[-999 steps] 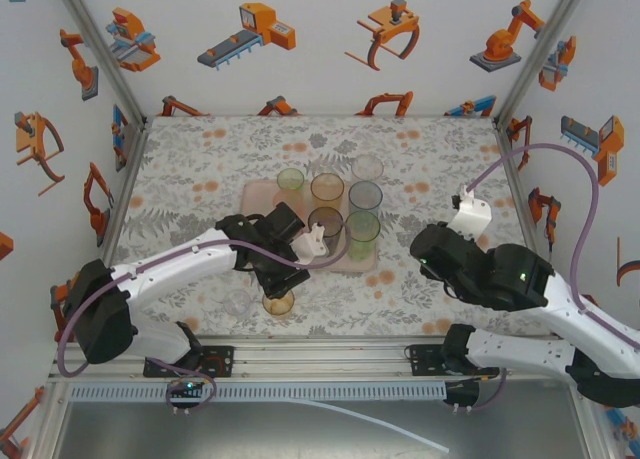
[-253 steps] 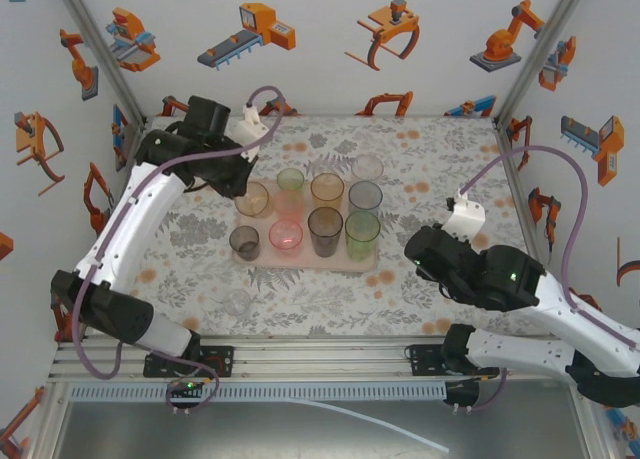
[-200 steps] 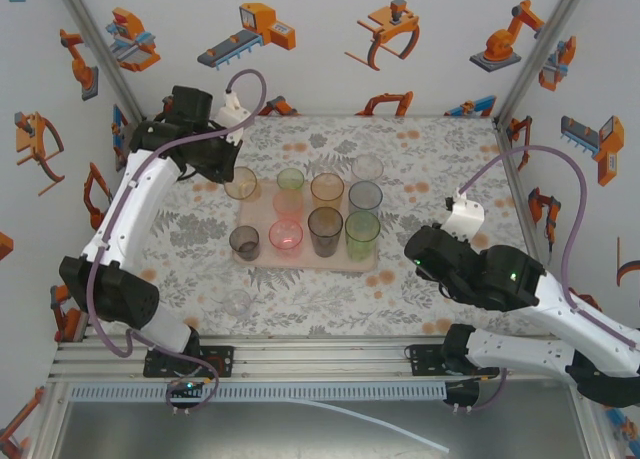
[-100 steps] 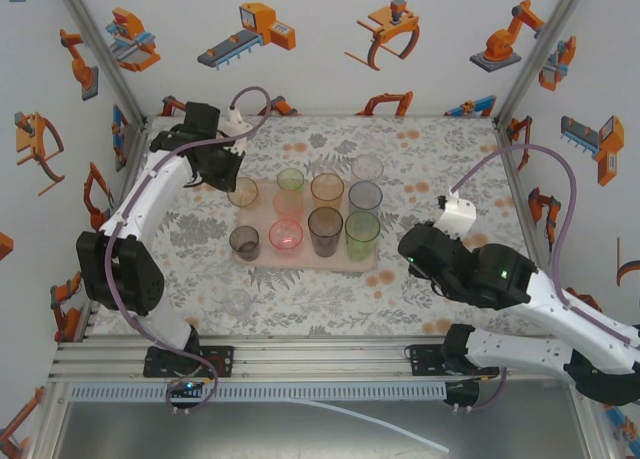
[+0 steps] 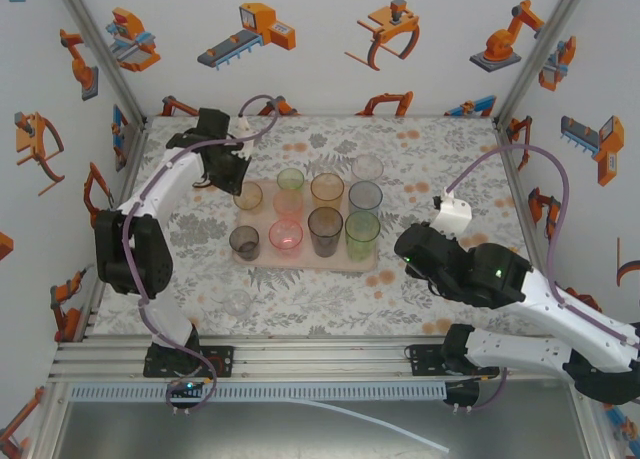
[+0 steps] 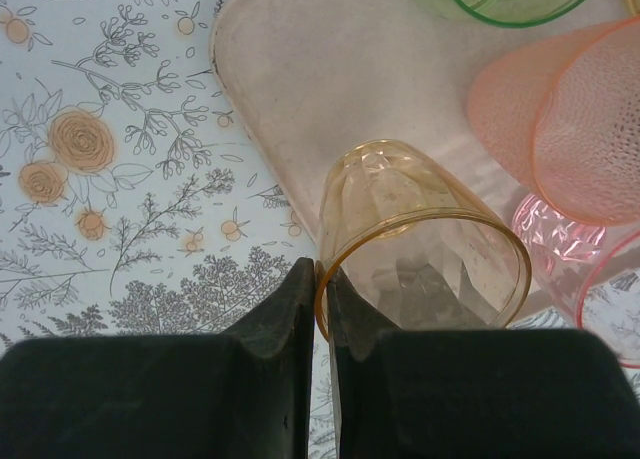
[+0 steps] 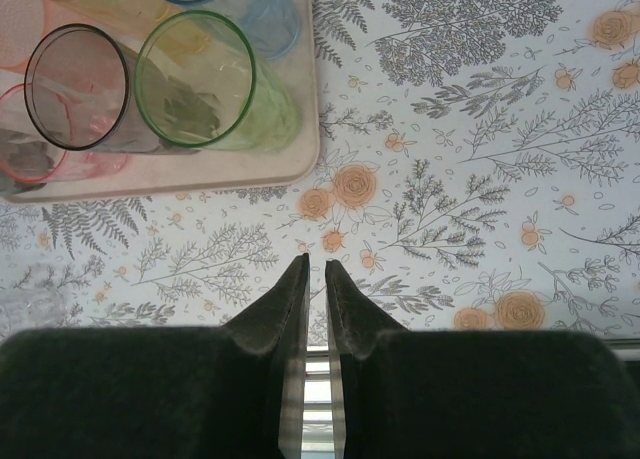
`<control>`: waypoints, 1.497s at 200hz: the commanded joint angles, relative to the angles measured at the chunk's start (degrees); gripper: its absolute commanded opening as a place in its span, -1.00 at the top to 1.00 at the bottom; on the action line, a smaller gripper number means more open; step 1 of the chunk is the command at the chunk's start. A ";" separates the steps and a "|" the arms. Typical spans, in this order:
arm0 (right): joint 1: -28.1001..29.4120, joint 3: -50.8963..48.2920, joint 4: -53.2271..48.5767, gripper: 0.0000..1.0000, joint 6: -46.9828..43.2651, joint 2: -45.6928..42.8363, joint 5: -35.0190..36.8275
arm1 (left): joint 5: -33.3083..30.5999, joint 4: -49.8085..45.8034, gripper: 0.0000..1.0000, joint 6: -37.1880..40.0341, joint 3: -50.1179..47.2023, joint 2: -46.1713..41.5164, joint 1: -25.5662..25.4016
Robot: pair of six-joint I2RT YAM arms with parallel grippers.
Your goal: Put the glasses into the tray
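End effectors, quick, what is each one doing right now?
Left end effector: closed, pinching the rim of the amber glass.
Right end effector: closed, holding nothing.

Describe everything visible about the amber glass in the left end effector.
The short amber see-through tumbler has a faceted wall and a round open rim, and looks empty. It is upright at the pale pink tray's far-left corner. The left end effector is shut on its rim, one finger inside, one outside.

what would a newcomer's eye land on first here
The cluster of tinted glasses on the pale pink tray mid-table draws the eye. At its far left corner the left gripper pinches the rim of an amber glass. One clear glass stands alone off the tray, front left.
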 commanded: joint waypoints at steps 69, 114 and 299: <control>-0.99 -0.65 0.11 0.66 -0.40 0.85 -0.02 | -0.58 1.84 0.67 -1.54 -2.44 4.28 0.73; -1.45 -0.86 0.29 0.66 -0.57 1.01 -0.32 | -0.55 2.49 0.64 -1.98 -2.15 5.53 0.72; -3.34 -0.80 2.30 0.65 -2.43 2.37 -2.22 | 0.03 0.46 0.22 -2.46 2.50 6.51 0.77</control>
